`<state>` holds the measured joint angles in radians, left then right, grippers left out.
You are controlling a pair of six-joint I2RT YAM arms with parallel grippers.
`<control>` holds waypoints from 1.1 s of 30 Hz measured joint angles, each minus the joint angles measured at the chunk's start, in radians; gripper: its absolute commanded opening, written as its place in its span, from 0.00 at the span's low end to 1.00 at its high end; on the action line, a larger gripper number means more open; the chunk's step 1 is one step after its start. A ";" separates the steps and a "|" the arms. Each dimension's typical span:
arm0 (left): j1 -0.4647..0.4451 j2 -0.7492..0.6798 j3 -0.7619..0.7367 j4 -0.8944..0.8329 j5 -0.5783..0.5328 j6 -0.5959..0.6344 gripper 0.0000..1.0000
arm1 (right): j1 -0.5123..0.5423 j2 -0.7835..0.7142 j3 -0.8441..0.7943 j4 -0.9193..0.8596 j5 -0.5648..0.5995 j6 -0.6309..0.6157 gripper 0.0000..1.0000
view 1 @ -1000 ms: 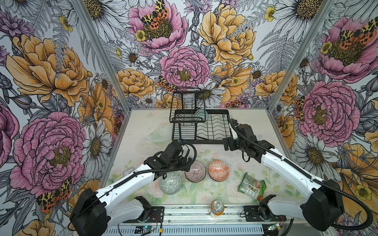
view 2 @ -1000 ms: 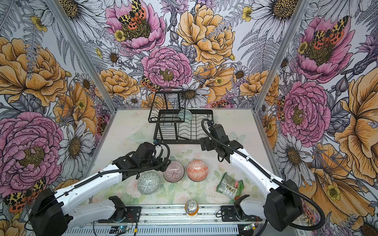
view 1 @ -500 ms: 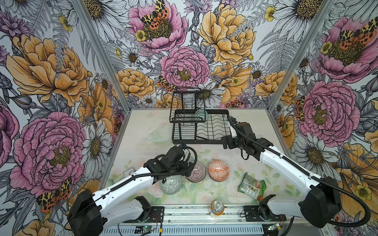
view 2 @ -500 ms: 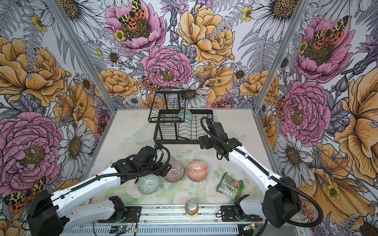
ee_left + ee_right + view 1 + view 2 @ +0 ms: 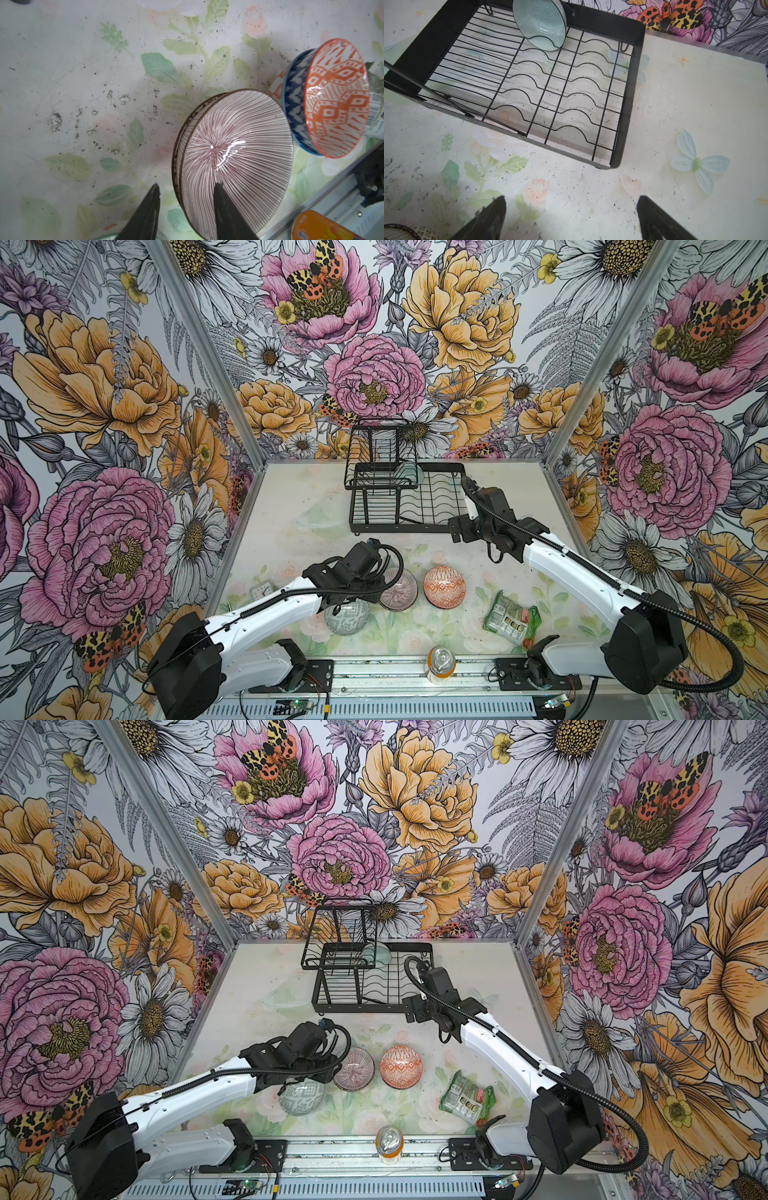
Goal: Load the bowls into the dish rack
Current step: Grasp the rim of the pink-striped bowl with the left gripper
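Four bowls show in both top views: a pale teal bowl (image 5: pixel 410 475) leans on edge in the base grid of the dish rack (image 5: pixel 399 527). The grey-green maze bowl (image 5: pixel 347 616), pink-striped bowl (image 5: pixel 400 590) and orange-white bowl (image 5: pixel 444 586) sit on the table (image 5: pixel 291 539), apart from it.

Left wrist view: the left gripper (image 5: pixel 187 185) straddles the pink-striped bowl's rim, one finger inside and one outside, jaws narrowed; whether they pinch cannot be told. A blue-rimmed bowl (image 5: pixel 296 104) nests under the orange-white bowl.

Right wrist view: the right gripper (image 5: pixel 572 197) gapes wide and empty over the table, just before the dish rack.

Since a second ago, the left jaws have narrowed and shifted onto that rim; the bowls and rack are unmoved.
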<state>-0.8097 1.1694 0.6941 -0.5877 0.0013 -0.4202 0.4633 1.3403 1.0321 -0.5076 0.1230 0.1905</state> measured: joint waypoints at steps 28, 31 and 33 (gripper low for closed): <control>0.000 0.069 0.069 -0.038 -0.034 0.008 0.00 | -0.011 0.003 0.000 0.003 -0.016 -0.005 0.99; 0.000 0.066 0.077 -0.043 -0.041 0.008 0.00 | -0.011 0.003 0.000 0.003 -0.016 -0.005 1.00; 0.000 0.061 0.078 -0.046 -0.047 0.008 0.00 | -0.011 0.003 0.000 0.003 -0.016 -0.005 0.99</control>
<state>-0.8097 1.2301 0.7723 -0.6334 -0.0456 -0.4126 0.4519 1.3434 1.0317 -0.5049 0.1066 0.1860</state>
